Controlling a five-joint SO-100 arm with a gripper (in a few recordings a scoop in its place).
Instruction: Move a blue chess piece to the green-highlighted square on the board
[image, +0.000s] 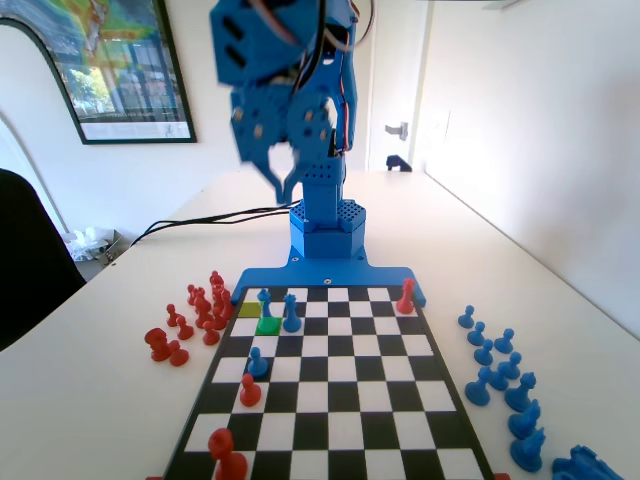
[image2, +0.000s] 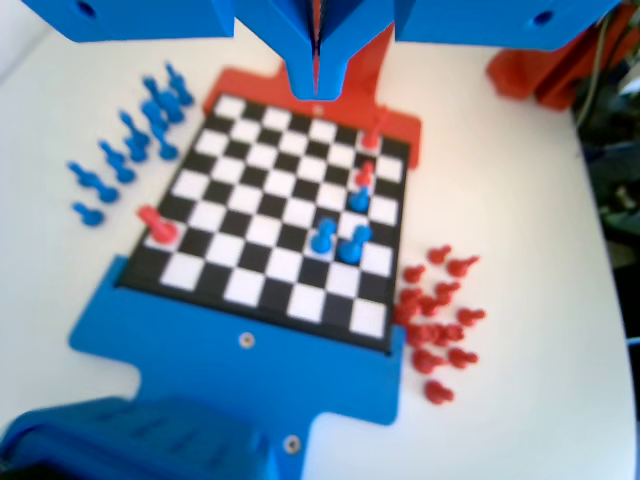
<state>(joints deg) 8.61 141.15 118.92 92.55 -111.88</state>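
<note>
Two fingers (image: 283, 170) hang high above the board (image: 340, 400), closed together and empty, with the blue chess piece (image: 265, 301) well below, just behind the green-highlighted square (image: 267, 325).

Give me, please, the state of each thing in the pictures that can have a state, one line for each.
gripper: raised high above the board, holding nothing; shut.
green square: free, no piece on it.
yellow-green square: free.
blue pawn: upright on the board, untouched.
two blue pieces: upright, beside the green square.
red pieces on the board: upright.
board: flat on the table.
</note>
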